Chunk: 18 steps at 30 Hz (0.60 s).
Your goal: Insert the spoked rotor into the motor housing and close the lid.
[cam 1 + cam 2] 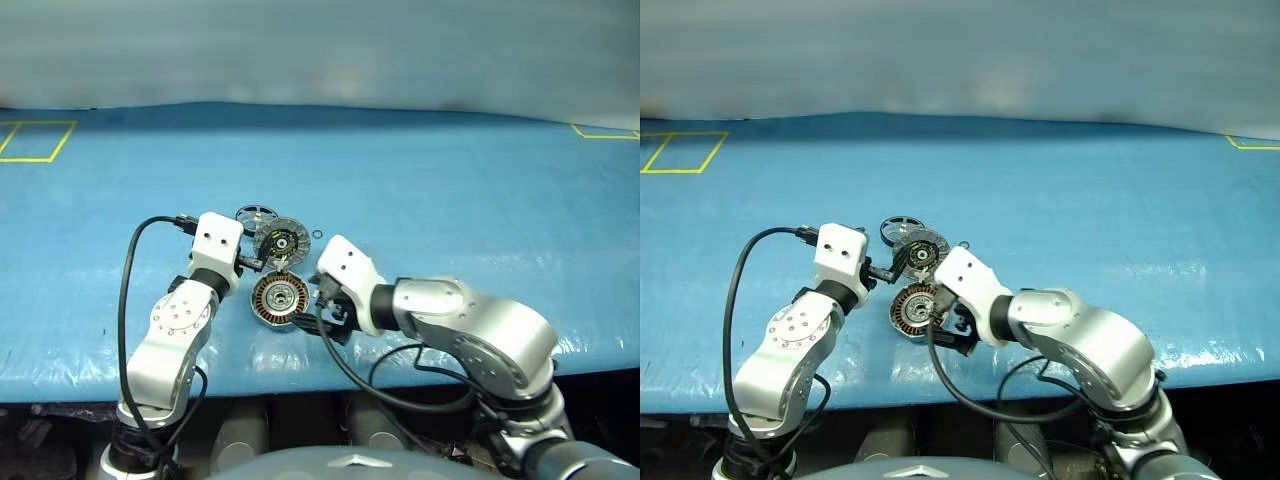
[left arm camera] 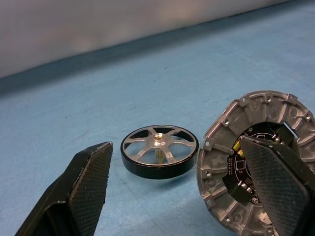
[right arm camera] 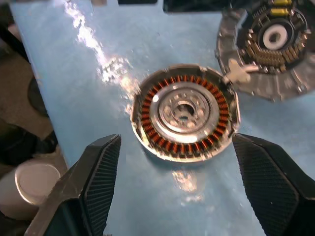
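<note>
The motor housing, a silver cup with copper windings, lies flat near the table's front edge. Just behind it the lid shows its pale segmented face, its rim touching the housing's rim. The spoked rotor, a dark ring with silver spokes, lies flat behind the lid. My left gripper is open just left of the lid, with one finger in front of the lid's face. Right of the housing my right gripper stands open, holding nothing.
A tiny wire ring lies to the right of the lid. The blue table ends in a front edge just below the housing. Yellow tape marks sit at the far corners.
</note>
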{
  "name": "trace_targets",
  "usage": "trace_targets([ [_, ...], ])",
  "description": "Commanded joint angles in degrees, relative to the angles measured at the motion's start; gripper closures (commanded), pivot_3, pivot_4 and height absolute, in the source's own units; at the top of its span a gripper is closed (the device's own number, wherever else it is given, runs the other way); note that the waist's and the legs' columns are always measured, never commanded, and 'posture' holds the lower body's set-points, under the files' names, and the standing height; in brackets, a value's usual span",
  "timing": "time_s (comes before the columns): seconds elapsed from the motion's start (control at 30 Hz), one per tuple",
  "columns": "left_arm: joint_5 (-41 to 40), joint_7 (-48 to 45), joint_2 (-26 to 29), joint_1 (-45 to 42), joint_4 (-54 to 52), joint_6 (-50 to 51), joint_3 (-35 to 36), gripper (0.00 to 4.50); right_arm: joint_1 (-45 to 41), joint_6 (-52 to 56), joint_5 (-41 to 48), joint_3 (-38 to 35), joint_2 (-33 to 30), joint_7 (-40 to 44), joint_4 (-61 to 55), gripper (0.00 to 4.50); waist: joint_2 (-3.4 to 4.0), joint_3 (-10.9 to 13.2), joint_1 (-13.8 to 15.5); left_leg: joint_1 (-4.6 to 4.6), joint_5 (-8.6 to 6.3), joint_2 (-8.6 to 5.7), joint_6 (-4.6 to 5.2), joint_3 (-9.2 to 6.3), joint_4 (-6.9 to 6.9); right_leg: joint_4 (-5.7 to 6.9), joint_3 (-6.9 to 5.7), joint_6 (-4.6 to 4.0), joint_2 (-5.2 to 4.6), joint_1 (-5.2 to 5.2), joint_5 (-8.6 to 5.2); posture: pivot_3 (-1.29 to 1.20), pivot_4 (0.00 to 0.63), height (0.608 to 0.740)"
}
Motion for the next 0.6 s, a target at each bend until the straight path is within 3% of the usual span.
trace_targets([
  [0.03, -0.2, -0.8, 0.1, -0.7, 0.3, -2.7, 0.4, 0.00, 2.3, -9.7, -4.7, -2.7, -1.7, -2.9, 1.9, 0.67, -0.01, 0.0, -0.2, 0.01, 0.00, 0.01, 0.00, 0.04, 0.02, 0.01, 0.01, 0.00, 0.00, -0.01, 0.00, 0.00, 0.150, 0.740],
  [0.13, -0.8, -1.2, -0.5, -0.3, 0.8, -4.9, 1.2, 0.00, 2.9, -17.2, -11.5, -1.2, -0.7, -9.0, 8.4, 0.67, -0.03, 0.0, -0.3, 0.06, 0.00, 0.06, 0.00, 0.08, 0.05, 0.07, 0.02, 0.00, 0.03, -0.02, 0.00, 0.00, 0.150, 0.740],
  [0.2, -1.0, -1.3, -0.8, 0.2, 0.8, -6.1, 1.2, 0.00, 1.9, -18.4, -12.5, -2.4, 3.3, -11.3, 14.3, 0.67, -0.05, 0.0, -0.3, 0.06, 0.00, 0.06, 0.00, 0.07, 0.09, 0.08, 0.02, 0.01, 0.04, -0.01, 0.00, 0.00, 0.150, 0.740],
  [0.6, -5.0, -4.3, -2.1, 8.4, 0.0, -10.9, 2.3, 0.00, -3.0, -37.8, -19.8, -2.0, 14.2, -14.1, 38.7, 0.67, 0.01, 0.1, -0.1, 0.00, -0.04, 0.02, -0.01, 0.13, 0.07, 0.02, 0.15, 0.05, 0.02, -0.01, 0.04, 0.00, 0.150, 0.740],
])
